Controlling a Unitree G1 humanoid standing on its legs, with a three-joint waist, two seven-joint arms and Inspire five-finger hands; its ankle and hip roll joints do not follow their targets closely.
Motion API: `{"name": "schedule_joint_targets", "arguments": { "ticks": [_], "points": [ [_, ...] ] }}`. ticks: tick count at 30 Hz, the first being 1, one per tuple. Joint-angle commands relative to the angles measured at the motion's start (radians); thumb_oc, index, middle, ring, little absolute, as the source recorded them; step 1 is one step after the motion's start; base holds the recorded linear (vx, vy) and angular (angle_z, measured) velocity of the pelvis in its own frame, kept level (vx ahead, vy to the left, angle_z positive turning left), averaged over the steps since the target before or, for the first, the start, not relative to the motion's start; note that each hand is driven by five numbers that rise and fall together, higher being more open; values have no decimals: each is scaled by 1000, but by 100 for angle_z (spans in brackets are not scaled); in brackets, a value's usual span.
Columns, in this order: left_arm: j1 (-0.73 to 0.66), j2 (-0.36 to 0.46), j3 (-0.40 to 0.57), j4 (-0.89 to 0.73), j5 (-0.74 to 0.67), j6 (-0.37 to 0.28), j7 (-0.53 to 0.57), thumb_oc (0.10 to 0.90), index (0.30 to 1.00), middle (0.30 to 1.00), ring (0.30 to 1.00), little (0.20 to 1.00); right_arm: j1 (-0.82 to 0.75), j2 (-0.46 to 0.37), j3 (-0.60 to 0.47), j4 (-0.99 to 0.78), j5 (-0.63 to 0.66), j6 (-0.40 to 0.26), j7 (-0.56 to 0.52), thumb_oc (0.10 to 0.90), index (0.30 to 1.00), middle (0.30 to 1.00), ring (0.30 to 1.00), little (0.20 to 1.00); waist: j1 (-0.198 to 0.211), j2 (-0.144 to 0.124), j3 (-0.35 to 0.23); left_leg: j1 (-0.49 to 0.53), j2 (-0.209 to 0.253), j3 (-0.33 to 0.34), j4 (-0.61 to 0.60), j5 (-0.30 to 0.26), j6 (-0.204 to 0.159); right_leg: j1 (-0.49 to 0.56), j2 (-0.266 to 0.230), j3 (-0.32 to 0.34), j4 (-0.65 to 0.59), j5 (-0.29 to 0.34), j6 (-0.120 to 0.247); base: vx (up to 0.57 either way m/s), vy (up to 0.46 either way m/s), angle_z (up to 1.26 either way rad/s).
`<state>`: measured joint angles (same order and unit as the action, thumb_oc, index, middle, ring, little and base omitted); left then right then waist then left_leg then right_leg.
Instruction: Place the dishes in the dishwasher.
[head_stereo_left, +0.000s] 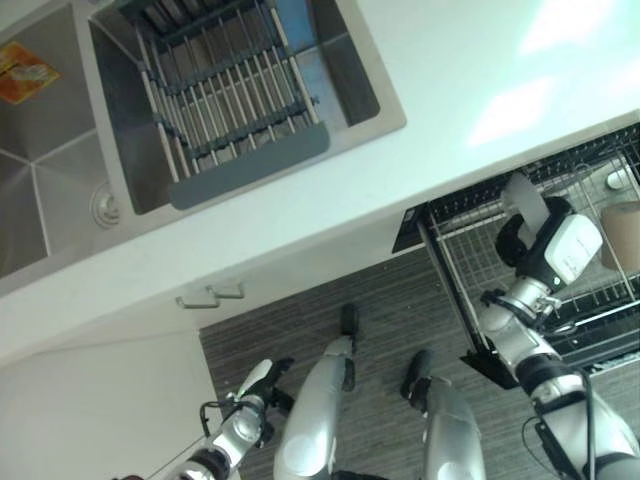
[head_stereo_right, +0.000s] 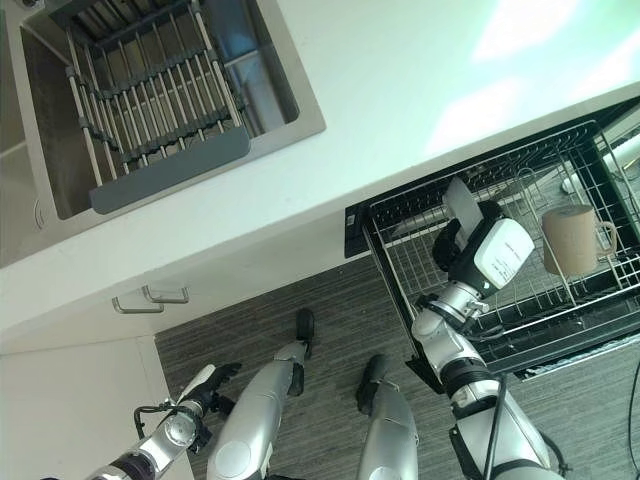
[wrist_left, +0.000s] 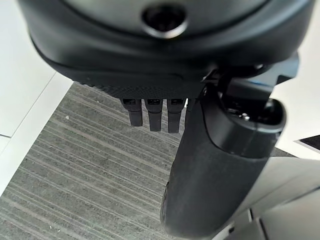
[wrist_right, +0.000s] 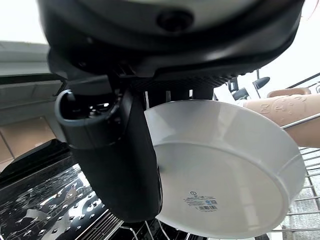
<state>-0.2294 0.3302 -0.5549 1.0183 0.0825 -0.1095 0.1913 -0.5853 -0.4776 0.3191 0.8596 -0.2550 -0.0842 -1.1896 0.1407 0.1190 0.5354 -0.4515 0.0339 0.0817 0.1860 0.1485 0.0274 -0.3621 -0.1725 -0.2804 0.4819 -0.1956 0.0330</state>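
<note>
My right hand (head_stereo_right: 456, 246) is shut on a white dish (wrist_right: 225, 170), with the thumb (wrist_right: 120, 165) across its underside and the fingers behind its rim. The dish (head_stereo_right: 462, 203) stands on edge over the pulled-out dishwasher rack (head_stereo_right: 410, 265), near the rack's left part. A beige mug (head_stereo_right: 572, 240) lies in the same rack further right, close beside the dish in the right wrist view. My left hand (head_stereo_left: 258, 384) hangs low over the floor, away from the rack; its fingers (wrist_left: 155, 116) are straight and hold nothing.
A steel sink (head_stereo_left: 350, 70) in the white counter (head_stereo_left: 450, 60) holds a grey drying rack (head_stereo_left: 235, 95). A second basin (head_stereo_left: 40, 160) lies to its left. White cabinet fronts with a bar handle (head_stereo_left: 210, 295) sit below the counter. Striped grey floor (head_stereo_left: 300, 320) lies beneath.
</note>
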Motion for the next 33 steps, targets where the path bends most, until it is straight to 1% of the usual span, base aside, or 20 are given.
{"name": "schedule_joint_targets", "arguments": {
  "ticks": [1,4,9,10,12,13,15,16,18,19,23,27,29,31,33],
  "points": [
    [43,-14,19,19,-29,1,31,800,900,900,900,900,-34,-219,-151,-25,-67,26,-425,400,300,300,300,300,-20,-1,-15,41,27,-49,114,-212,-10,23,51,11,-63,45,12,0,0,0],
    [46,-12,30,20,-25,-8,30,800,900,900,900,900,-17,-233,-170,-50,-68,30,-425,400,300,300,300,300,-21,-3,-15,34,28,-46,114,-210,-8,17,52,12,-62,47,13,0,0,0],
    [45,-9,35,18,-27,-2,29,800,900,900,900,900,-14,-259,-211,-87,-83,5,-425,400,300,300,300,300,-23,-6,-15,26,31,-43,114,-211,-7,7,54,12,-58,45,13,0,0,0],
    [45,-7,40,18,-27,2,27,800,900,900,900,900,-13,-267,-225,-113,-99,3,-425,400,300,300,300,300,-23,-8,-15,23,31,-42,114,-211,-6,4,56,13,-55,43,14,0,0,0],
    [48,-3,50,11,-26,13,21,800,900,900,900,900,6,-269,-255,-176,-89,-9,-425,400,300,300,300,300,-30,-13,-15,22,32,-41,114,-212,-6,1,58,17,-54,42,16,25,-21,-5],
    [48,-2,50,10,-26,13,21,800,900,900,900,900,7,-268,-256,-177,-89,-9,-425,400,300,300,300,300,-29,-14,-15,22,32,-41,114,-212,-6,1,58,17,-54,42,16,18,-12,-9],
    [49,-2,61,-2,-24,25,17,800,900,900,900,900,39,-256,-278,-226,-48,-62,-425,400,300,300,300,300,-36,-19,-15,18,33,-40,114,-214,-6,-1,62,19,-59,42,15,10,-4,-12],
    [49,-3,66,-4,-21,26,17,800,900,900,900,900,56,-244,-286,-264,-82,-77,-425,400,300,300,300,300,-41,-21,-15,15,34,-38,114,-213,-6,-5,64,22,-60,42,15,16,1,-10],
    [51,-7,74,-9,-21,27,17,800,900,900,900,900,71,-217,-283,-331,-109,-65,-425,400,300,300,300,300,-47,-21,-15,13,33,-36,114,-212,-7,-9,66,28,-63,43,14,20,8,-6],
    [47,-6,83,-16,-15,30,13,800,900,900,900,900,83,-203,-265,-375,-108,-33,-425,400,300,300,300,300,-53,-24,-15,10,33,-31,114,-213,-8,-13,68,32,-66,44,16,12,4,-4],
    [40,-16,76,-5,-14,28,17,800,900,900,900,900,73,-174,-228,-328,-83,-24,-411,400,300,300,300,300,-48,-22,-15,9,30,-34,114,-210,-7,-13,67,35,-67,43,11,10,-3,-1],
    [21,-20,54,8,-18,28,19,800,900,900,900,900,34,-155,-179,-228,-46,-50,-320,400,300,300,300,300,-39,-15,-15,-4,25,-40,114,-205,-7,-22,69,34,-64,44,7,0,0,0],
    [18,-25,47,14,-14,25,24,800,900,900,900,900,15,-144,-153,-184,-58,-52,-303,400,300,300,300,300,-33,-11,-15,-8,25,-42,114,-203,-7,-27,67,33,-62,44,5,0,0,0],
    [18,-30,33,29,-12,10,36,800,900,900,900,900,-15,-134,-109,-127,-55,-59,-293,400,300,300,300,300,-25,-6,-15,-13,22,-43,114,-200,-7,-29,65,27,-65,47,4,0,0,0],
    [17,-28,24,31,-16,5,38,800,900,900,900,900,-38,-135,-84,-98,-41,-53,-287,400,300,300,300,300,-20,-2,-15,-20,21,-42,114,-196,-8,-36,62,24,-61,49,3,0,0,0]
  ]
}}
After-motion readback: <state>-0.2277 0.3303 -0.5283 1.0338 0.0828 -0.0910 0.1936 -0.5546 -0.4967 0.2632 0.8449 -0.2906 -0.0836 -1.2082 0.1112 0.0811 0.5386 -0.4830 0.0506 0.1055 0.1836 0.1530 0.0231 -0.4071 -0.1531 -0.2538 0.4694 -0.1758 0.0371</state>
